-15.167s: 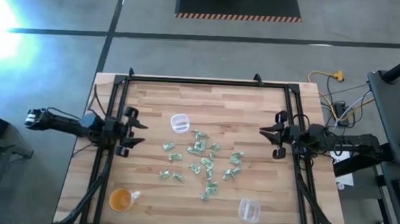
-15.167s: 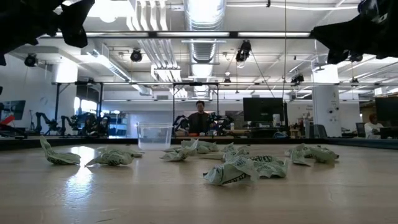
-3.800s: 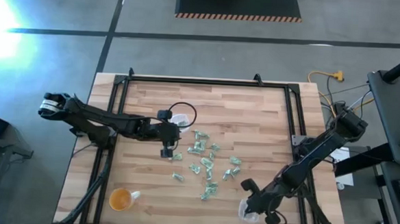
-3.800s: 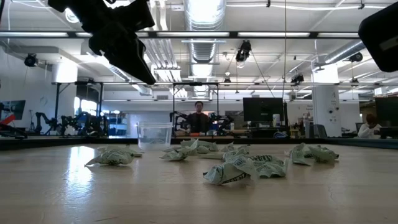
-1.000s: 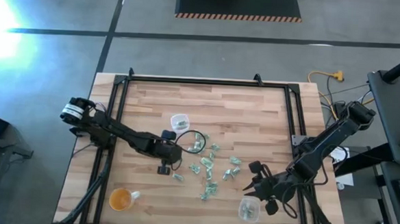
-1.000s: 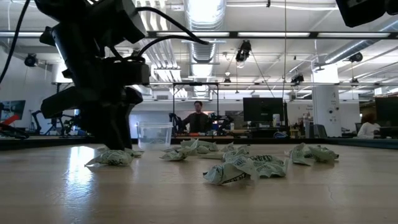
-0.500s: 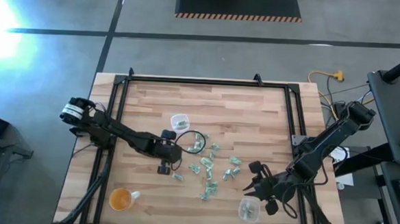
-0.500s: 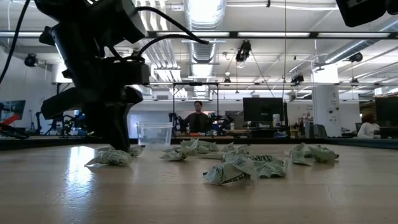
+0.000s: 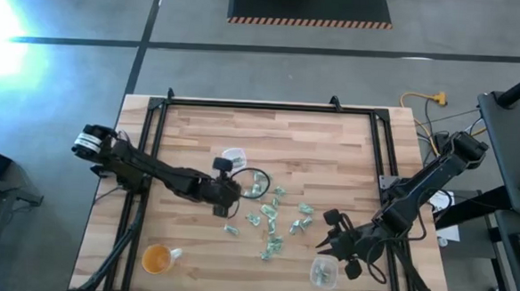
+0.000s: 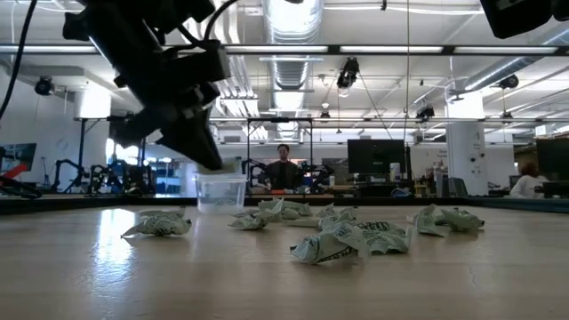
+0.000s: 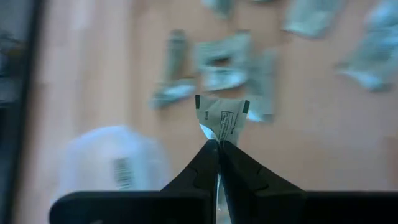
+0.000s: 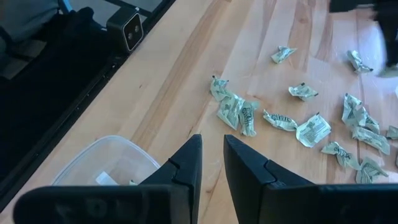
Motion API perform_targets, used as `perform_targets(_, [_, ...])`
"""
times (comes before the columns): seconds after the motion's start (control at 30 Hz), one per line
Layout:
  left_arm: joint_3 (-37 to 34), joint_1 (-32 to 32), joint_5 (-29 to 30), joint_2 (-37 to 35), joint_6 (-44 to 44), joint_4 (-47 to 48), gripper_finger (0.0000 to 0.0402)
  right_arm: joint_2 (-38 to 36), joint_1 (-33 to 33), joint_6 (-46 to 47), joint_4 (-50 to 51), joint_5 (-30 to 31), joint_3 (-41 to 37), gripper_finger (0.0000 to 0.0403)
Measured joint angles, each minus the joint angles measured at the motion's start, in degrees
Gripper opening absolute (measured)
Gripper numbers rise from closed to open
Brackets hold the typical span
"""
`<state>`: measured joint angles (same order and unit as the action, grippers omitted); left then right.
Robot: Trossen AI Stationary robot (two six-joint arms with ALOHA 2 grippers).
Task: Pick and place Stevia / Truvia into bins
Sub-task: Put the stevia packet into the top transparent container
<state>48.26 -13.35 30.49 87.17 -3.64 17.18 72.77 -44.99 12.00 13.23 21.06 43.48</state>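
Several pale green and white Stevia / Truvia packets (image 9: 270,208) lie scattered at the middle of the wooden table. One clear bin (image 9: 233,158) stands on the far side of them. The other bin (image 9: 323,272) stands near the front right with a packet inside (image 12: 106,177). My left gripper (image 11: 217,144) is raised between the far bin and the packets, shut on one packet (image 11: 221,116). My right gripper (image 12: 212,155) hovers beside the near bin, its fingers a little apart with nothing between them. My left gripper pinches one packet by a corner (image 11: 212,132) between its two fingertips. The rest of the packet sticks out beyond the tips, flat and spread. The packet is lifted clear of the table, above the loose ones.
An orange-tinted round cup (image 9: 156,259) stands at the front left. A black frame (image 9: 253,104) runs along the table's far and side edges. Bare wood lies along the far side and the front centre. People sit in the room beyond the table (image 10: 285,169).
My left gripper has taken hold of a packet at the left of the scatter, risen from the table with it and turned about its wrist, shifting a little toward the far bin. The packet is lifted clear now. My right gripper has moved over beside the near bin.
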Motion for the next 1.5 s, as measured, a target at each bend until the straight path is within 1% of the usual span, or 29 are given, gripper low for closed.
perform_targets(0.07, [0.0,0.3,3.2,-0.9,-0.5,-0.2,0.0,0.0,0.0,0.0,0.0,0.0,0.0,0.0057])
perform_targets(0.27, [0.0,1.0,9.3,-3.0,-1.7,-0.2,0.0,0.0,0.0,0.0,-0.1,0.0,0.0,0.0057])
perform_targets(0.37, [0.0,1.9,10.4,-3.8,-1.9,-0.2,0.0,0.0,0.0,0.0,-0.1,0.0,0.0,0.0057])
perform_targets(0.47, [0.0,3.9,10.5,-3.8,-3.3,-0.1,0.0,0.0,0.0,0.0,-0.1,0.0,0.0,0.0056])
perform_targets(0.67, [-0.9,9.7,10.3,-3.2,-4.1,-0.1,0.0,0.0,0.0,0.0,-0.1,0.0,0.0,0.0056])
perform_targets(0.77, [-1.2,11.4,7.9,-3.2,-4.2,-0.2,0.0,0.0,0.0,0.0,-0.1,0.0,0.0,0.0056])
perform_targets(0.87, [-1.8,11.8,6.5,-3.2,-4.2,-0.2,0.0,0.0,0.0,0.0,-0.1,0.0,0.0,0.0056])
perform_targets(1.3, [-2.0,11.8,6.5,-3.1,-4.2,-0.2,0.0002,0.0,0.0,0.0,-0.1,0.0,0.0,0.0056])
perform_targets(1.37, [-2.0,11.8,6.5,-3.1,-4.2,-0.2,0.001,0.0,0.0,0.0,-0.1,0.0,0.0,0.0056])
perform_targets(1.5, [-2.0,11.8,6.5,-3.1,-4.2,-0.2,0.0042,0.0,0.0,0.0,-0.1,0.0,0.0,0.0057])
